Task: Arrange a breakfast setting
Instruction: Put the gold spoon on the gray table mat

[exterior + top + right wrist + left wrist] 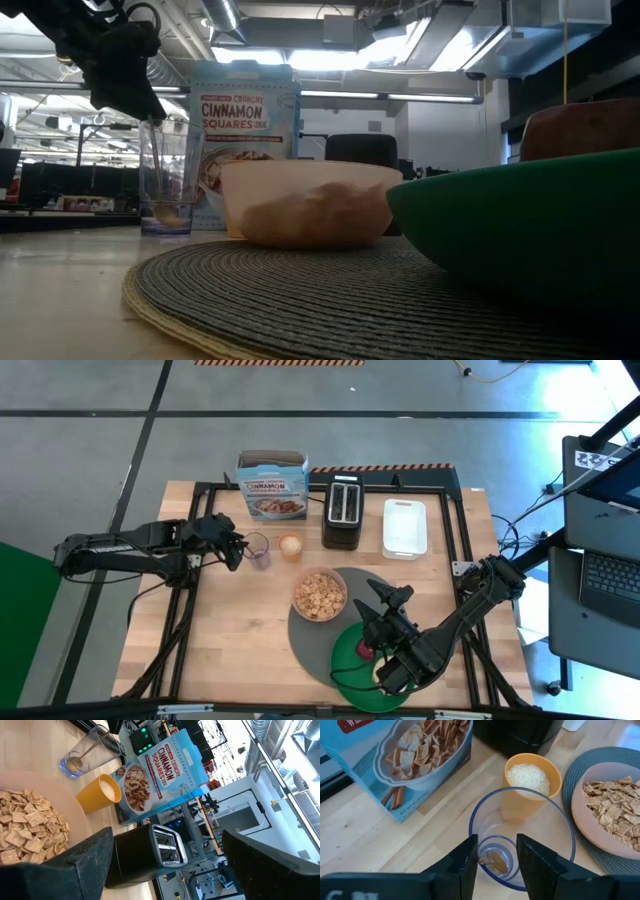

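Left tool over the clear glass; right tool above the green plate.

Left tool (496,857), fingers slightly spread, poised over a clear glass (259,550) holding the small spoon (494,863), beside an orange cup (291,546). Pinkish bowl (319,596) of cereal sits on the grey placemat (305,635); green plate (348,660) overlaps its edge, red apple (364,651) on it. Right tool (384,600) wide open above the plate.

Left arm stretched in from the side, elbow low, left gripper (237,547) angled downward, fingers (468,862) parted a little, right arm folded forward, right gripper (381,603) spread wide, fingers level
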Controlling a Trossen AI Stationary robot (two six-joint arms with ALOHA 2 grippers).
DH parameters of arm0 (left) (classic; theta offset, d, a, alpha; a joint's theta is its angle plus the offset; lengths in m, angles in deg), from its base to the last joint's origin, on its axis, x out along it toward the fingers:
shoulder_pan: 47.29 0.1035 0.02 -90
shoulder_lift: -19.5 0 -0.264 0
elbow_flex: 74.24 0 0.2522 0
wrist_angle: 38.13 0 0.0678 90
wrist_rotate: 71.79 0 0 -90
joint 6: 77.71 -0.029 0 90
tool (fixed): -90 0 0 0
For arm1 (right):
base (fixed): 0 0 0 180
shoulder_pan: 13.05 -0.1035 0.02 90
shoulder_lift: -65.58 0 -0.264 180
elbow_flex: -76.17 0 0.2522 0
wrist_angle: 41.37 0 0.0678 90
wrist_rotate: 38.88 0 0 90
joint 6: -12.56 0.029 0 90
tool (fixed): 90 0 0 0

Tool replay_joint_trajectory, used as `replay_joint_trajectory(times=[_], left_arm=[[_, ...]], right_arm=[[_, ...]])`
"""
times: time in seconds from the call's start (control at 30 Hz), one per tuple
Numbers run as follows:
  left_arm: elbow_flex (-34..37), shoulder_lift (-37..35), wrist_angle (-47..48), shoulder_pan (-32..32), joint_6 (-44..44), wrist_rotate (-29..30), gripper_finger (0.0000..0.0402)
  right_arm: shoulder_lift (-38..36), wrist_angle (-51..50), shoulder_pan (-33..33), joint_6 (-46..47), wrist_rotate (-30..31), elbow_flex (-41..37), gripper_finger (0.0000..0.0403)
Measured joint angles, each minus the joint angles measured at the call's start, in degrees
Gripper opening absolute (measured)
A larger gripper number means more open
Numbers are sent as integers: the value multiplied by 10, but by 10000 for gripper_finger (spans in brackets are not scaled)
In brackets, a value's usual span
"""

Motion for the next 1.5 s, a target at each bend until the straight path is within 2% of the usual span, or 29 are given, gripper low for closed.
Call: replay_joint_trajectory(times=[0.27, 0.9, 1.2, 1.5], left_arm=[[0, 0, 1, 0, 4, 5, 121], [0, 0, 1, 0, 0, 3, 8], [0, 0, -4, 0, -2, -3, 5], [-4, 0, -42, 0, -44, -29, 3]], right_arm=[[0, 0, 0, 0, 0, 0, 341], [0, 0, 0, 0, 0, 0, 341], [0, 0, 6, 0, -5, 0, 341], [17, -2, 29, 0, -22, 0, 341]])
